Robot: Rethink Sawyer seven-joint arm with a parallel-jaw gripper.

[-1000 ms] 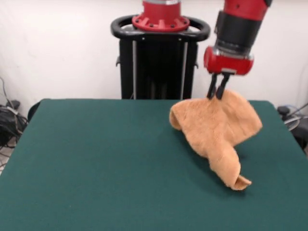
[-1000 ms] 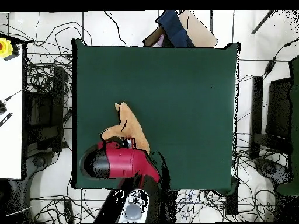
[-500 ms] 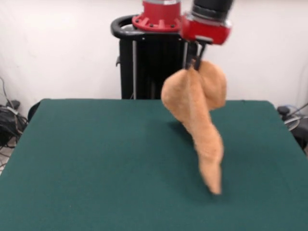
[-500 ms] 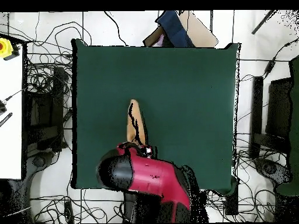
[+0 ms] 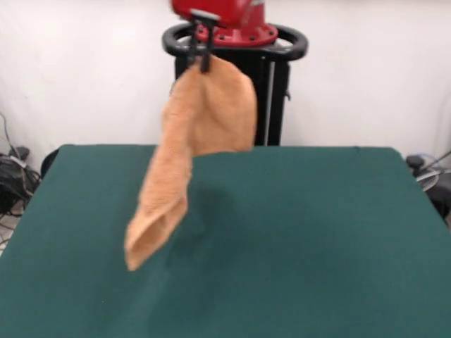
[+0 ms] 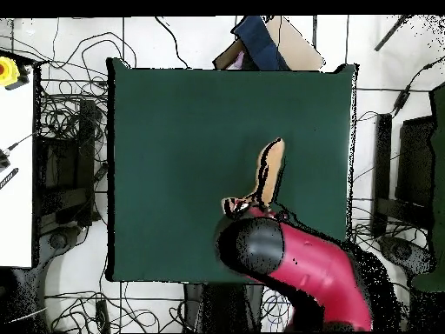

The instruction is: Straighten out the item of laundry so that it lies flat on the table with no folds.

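The gripper [image 5: 200, 55] is pinched tight on one edge of the orange-tan towel [image 5: 190, 155], holding it up in the air above the green table [image 5: 317, 239]. The towel hangs in a long, folded drape, its lower end swung out to one side and clear of the table. From overhead, the towel [image 6: 270, 172] shows as a narrow strip beyond the red arm [image 6: 304, 265].
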